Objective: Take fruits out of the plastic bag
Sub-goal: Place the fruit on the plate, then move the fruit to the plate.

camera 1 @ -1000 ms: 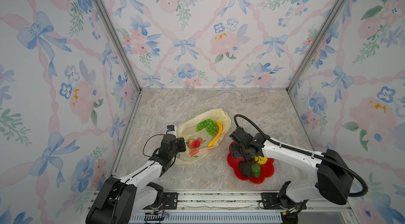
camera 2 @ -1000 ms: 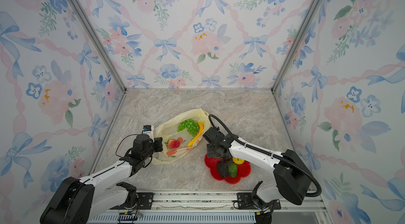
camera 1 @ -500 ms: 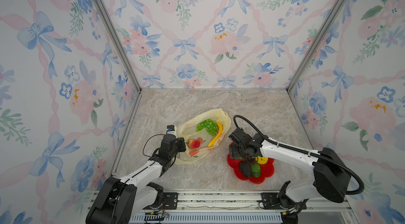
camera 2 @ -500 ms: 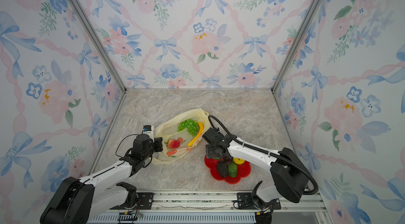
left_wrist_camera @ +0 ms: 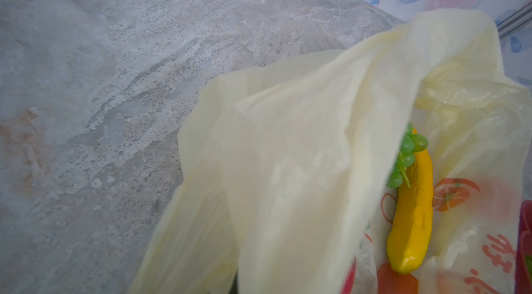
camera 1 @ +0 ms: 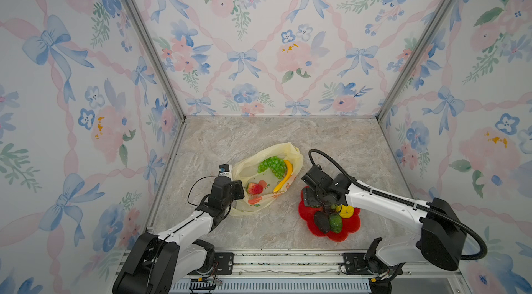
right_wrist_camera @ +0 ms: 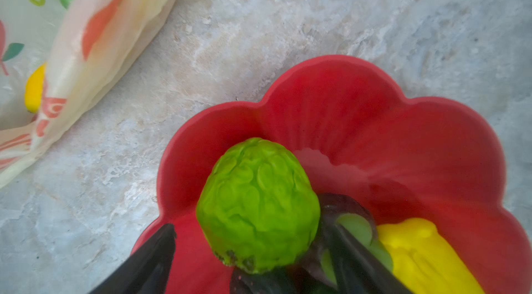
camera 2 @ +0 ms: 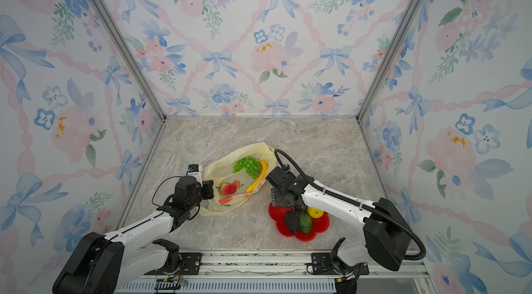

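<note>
The marble tabletop [camera 1: 259,140] carries the plastic bag [camera 1: 293,151], which lies slack with its mouth gaping upward. The red plate [camera 1: 351,227] sits near the bag, apart from it, on the side toward the right arm. At the bag's edge nearest the left arm, the left gripper [camera 1: 239,189] is closed. Film runs taut up to its wrist camera, so it seems to pinch the bag's rim and hold the mouth open. Away from the bag, over the plate, the right gripper [right_wrist_camera: 249,225] stands wide open astride a bumpy green fruit [right_wrist_camera: 259,206]. One finger [right_wrist_camera: 149,261] is clear of that fruit, so the claw grips nothing. The avocado [camera 1: 321,222] and yellow pepper [camera 1: 347,211] also lie on the plate, out of the bag. Inside the bag are the grape bunch [camera 1: 272,166] at its far end, the banana [camera 1: 285,177] along the wall facing the plate, and the strawberry [camera 1: 254,188] close to the pinched edge. The step in hand looks like a drop-off on the plate. Next, the open claw should lift clear, cross to the bag's mouth, and descend on one of these three without snagging film.
</note>
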You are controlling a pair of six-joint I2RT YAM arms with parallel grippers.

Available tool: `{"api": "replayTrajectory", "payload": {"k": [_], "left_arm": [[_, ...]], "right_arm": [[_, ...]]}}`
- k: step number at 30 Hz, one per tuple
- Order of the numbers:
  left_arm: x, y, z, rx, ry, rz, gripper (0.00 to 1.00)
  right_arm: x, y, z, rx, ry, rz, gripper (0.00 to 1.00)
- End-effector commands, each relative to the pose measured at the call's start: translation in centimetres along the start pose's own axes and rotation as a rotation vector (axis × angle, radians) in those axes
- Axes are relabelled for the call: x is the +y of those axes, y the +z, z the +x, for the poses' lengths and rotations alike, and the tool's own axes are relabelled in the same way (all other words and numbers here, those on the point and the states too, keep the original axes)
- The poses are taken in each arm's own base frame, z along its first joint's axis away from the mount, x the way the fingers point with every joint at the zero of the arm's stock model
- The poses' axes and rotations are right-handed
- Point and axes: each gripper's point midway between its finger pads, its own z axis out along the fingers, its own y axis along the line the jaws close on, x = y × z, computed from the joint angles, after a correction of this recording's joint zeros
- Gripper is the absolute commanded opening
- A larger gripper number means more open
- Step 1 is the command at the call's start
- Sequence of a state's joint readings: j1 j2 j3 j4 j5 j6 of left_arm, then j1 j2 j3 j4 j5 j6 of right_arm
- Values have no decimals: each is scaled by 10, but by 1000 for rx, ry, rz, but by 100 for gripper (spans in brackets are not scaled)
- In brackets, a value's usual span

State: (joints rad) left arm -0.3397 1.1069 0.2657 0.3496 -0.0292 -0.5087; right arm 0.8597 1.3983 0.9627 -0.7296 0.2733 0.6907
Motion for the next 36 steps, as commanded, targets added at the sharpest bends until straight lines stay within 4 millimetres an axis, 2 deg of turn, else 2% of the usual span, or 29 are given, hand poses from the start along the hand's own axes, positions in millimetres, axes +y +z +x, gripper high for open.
{"api": "replayTrajectory", "payload": {"k": [1, 6, 12, 18, 22, 32, 36], "left_arm": [[0, -1, -3, -13, -6, -9, 4], [0, -1, -4, -14, -6, -7, 4], [-2, -1, -3, -6, -6, 3, 4], [-6, 0, -2, 3, -3, 23, 4], [-9, 2, -1, 13, 2, 31, 4], [-13, -1, -3, 2, 20, 39, 4], [-15, -4, -5, -10, 31, 35, 3]], "right_arm": [[-1, -17, -9, -37, -13, 17, 79], [11, -9, -10, -14, -33, -1, 72], [17, 0, 0, 32, -69, 20, 69], [17, -5, 16, 79, -100, 25, 66], [18, -10, 19, 86, -104, 21, 65], [18, -35, -3, 9, -95, 13, 67], [25, -46, -16, -27, -85, -17, 67]]}}
